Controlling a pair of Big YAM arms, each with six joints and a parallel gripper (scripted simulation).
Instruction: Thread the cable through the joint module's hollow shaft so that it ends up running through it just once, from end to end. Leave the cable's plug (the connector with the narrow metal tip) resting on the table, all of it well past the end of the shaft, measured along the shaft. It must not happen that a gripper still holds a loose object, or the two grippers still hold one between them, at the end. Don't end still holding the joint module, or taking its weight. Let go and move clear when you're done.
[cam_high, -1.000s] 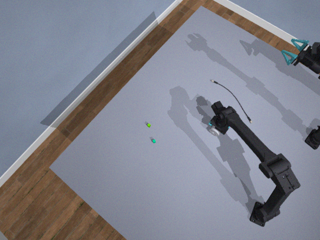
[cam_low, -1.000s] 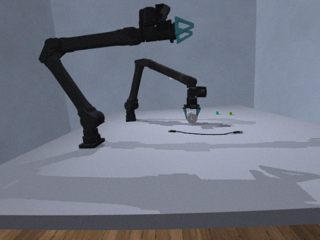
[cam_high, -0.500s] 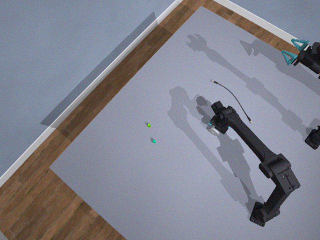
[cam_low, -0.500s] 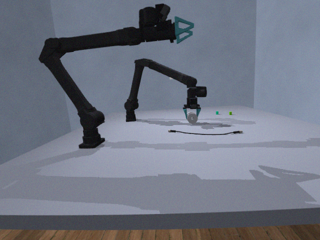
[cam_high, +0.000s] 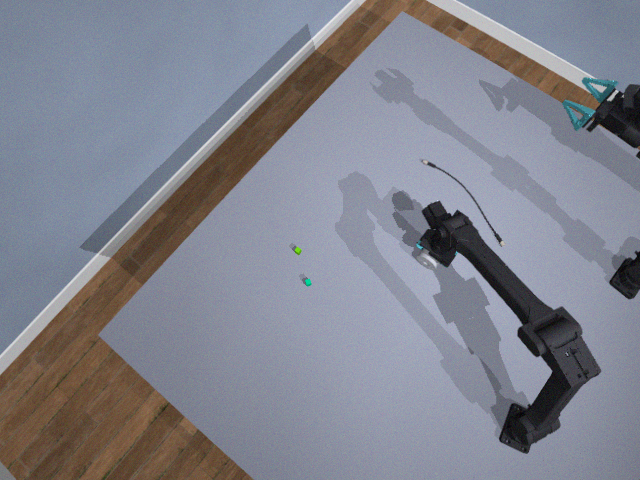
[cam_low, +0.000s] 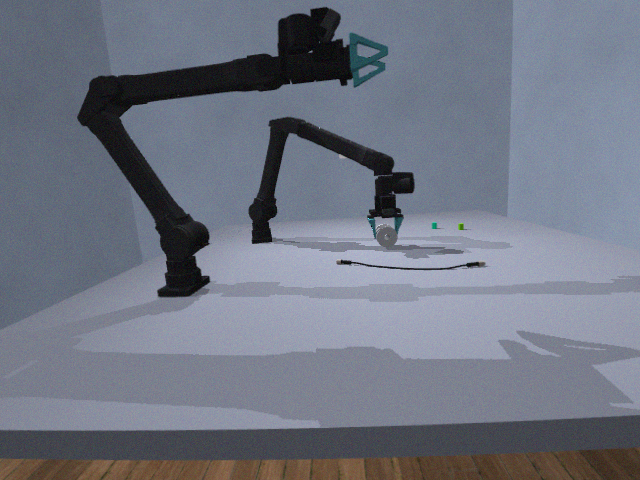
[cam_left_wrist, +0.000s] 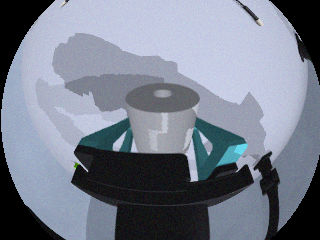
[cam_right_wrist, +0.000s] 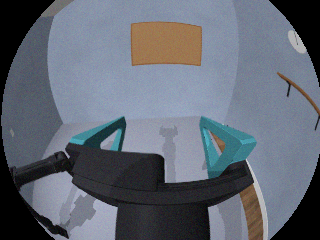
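Cable (cam_high: 470, 194) (cam_low: 413, 268) (cam_left_wrist: 250, 13) on counter (cam_high: 232, 320) (cam_low: 310, 320), gently curved, outside the shaft. Exterior view, near to far: right gripper (cam_high: 574, 90) (cam_low: 385, 58) (cam_right_wrist: 163, 119) up high, fingers spread, nothing between; cable; left gripper (cam_high: 433, 254) (cam_low: 386, 233) (cam_left_wrist: 163, 120), fingers pinching joint module (cam_high: 427, 259) (cam_low: 386, 236) (cam_left_wrist: 162, 135); teal block (cam_high: 308, 282) (cam_low: 434, 225) and green block (cam_high: 297, 251) (cam_low: 461, 226) beyond.

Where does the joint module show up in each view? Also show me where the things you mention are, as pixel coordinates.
Top: right of centre, the pale disc (cam_high: 427, 259) partly under the left gripper (cam_high: 437, 251) (cam_low: 386, 235) (cam_left_wrist: 164, 124).
Exterior: right of centre, a pale disc (cam_low: 386, 235).
Left wrist: centre, a grey cylinder (cam_left_wrist: 162, 120).
Right wrist: I can't see it.
Landmark in the first three: the left gripper's teal fingers.
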